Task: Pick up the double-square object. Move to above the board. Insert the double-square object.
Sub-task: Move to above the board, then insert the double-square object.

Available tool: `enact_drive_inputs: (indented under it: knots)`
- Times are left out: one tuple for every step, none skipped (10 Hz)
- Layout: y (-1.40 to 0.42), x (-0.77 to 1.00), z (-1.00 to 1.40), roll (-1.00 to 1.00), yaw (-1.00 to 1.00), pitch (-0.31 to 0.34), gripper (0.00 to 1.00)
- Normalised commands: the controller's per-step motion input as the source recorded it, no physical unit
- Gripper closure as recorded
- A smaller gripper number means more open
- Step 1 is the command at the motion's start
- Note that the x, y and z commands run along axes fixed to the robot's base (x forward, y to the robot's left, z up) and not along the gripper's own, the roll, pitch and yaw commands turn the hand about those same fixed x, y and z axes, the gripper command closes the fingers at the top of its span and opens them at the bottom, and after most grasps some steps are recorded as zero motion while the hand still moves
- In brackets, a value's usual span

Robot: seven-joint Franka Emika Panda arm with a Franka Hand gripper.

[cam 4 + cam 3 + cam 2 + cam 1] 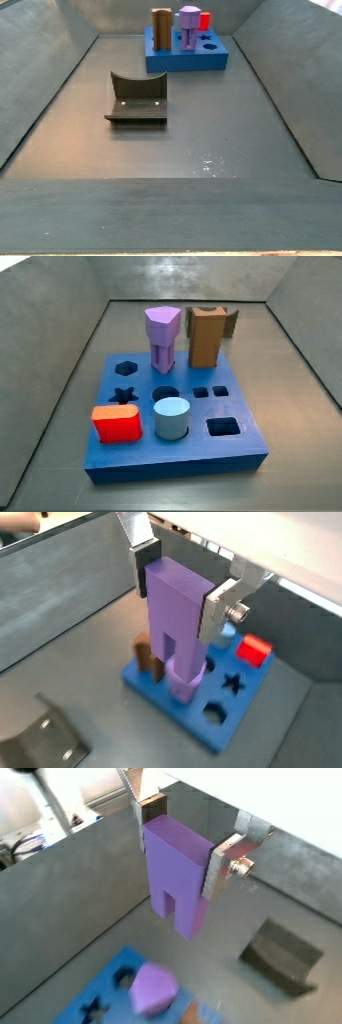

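Gripper [185, 840] clamped on the purple block [178, 866], silver finger plates pressed flat against opposite sides near its top, same grip visible in both wrist views [185, 584]. Block [177, 627] hanging upright in the air, slot and two square legs pointing down, not touching anything below. Blue board [171, 705] sitting down underneath, partly hidden behind the block in a wrist view. Gripper and held block out of frame in both side views.

On the board [175, 459]: purple peg [162, 339] and brown block [210, 335] standing at the back, red piece [116, 424] and pale blue cylinder [171, 419] toward the front, two small square holes [210, 391] open and side by side just beside the round hole. Dark fixture [138, 99] on the grey floor, well apart from the board [187, 62].
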Motion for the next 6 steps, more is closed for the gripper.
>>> enact_drive_inputs:
  knots:
    - [-1.0,0.32,0.0,0.01,-0.01,0.153,1.0]
    - [-0.79,0.3,0.01,0.02,0.0,0.155,1.0]
    - [-0.52,0.23,0.02,0.05,0.0,0.155,1.0]
    - [-0.31,0.17,0.02,0.06,0.0,0.148,1.0]
    - [-0.17,0.11,0.02,0.07,0.01,0.111,1.0]
    - [0.0,0.0,0.0,0.0,0.0,-0.006,1.0]
